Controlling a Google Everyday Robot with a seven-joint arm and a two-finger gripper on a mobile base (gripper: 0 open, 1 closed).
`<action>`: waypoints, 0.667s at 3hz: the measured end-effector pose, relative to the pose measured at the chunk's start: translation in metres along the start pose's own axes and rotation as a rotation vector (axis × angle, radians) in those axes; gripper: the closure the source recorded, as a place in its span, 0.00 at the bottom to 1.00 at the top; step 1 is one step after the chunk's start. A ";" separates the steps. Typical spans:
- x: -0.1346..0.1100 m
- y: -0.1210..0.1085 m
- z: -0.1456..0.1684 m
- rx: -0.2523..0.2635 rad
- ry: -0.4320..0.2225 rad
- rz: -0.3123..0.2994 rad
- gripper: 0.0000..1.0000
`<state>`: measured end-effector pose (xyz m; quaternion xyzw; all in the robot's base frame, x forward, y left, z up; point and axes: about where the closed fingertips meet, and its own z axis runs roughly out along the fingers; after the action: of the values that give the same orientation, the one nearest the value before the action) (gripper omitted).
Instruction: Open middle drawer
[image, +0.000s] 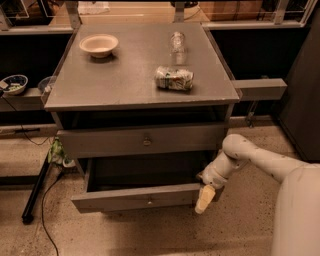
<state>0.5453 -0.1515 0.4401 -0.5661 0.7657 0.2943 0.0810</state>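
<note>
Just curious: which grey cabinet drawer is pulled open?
The lower knobbed grey wooden drawer, dark inside showing; the drawer above sits closed. The cream gripper is at the open front's right end.
</note>
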 end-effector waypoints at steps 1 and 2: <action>0.017 0.008 0.012 -0.016 0.014 0.040 0.00; 0.015 0.009 0.010 -0.016 0.014 0.040 0.00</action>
<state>0.5297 -0.1567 0.4290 -0.5531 0.7753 0.2979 0.0653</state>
